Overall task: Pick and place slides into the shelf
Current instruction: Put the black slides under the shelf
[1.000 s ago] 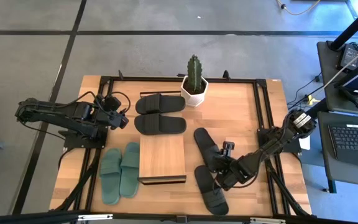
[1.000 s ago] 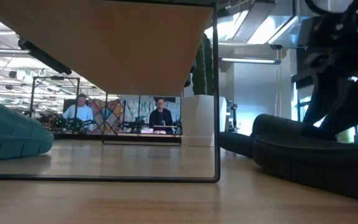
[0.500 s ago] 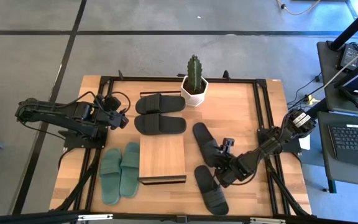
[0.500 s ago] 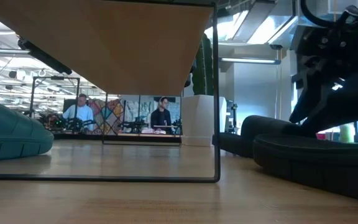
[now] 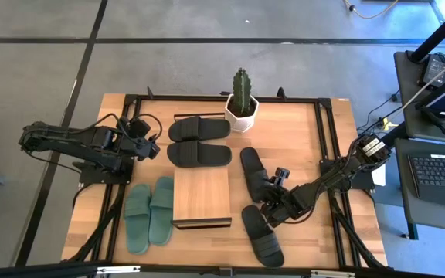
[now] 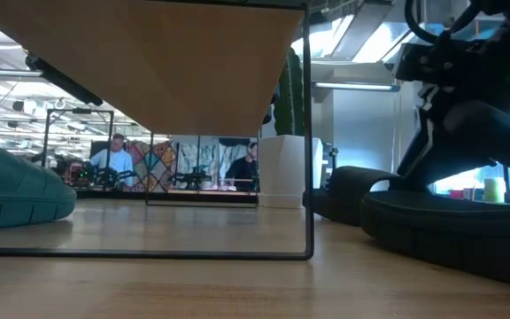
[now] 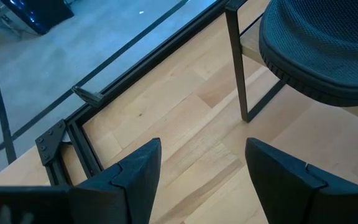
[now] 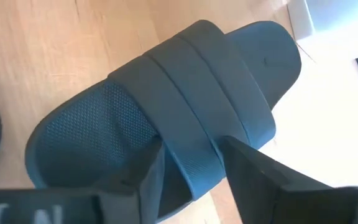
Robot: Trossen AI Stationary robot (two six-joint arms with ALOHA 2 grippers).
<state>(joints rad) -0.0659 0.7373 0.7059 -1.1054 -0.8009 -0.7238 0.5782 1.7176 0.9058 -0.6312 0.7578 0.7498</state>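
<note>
Wooden table [image 5: 300, 131] carries slides [image 5: 199, 140], shelf [image 5: 201, 197], cactus pot [image 5: 242, 108].

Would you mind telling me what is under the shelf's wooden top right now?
The low view shows only bare table beneath the shelf, no slides. From above, its plank covers that space. The nearest green slide lies beside it.

shelf [image 5: 201, 195] mid-table, slides [image 5: 149, 213] left — others right, two on top

Matt black slide [image 8: 185, 118] with a finely dimpled footbed; pale, smooth wooden tabletop [image 7: 185, 149]; thin black metal shelf [image 5: 201, 197] frame.
</note>
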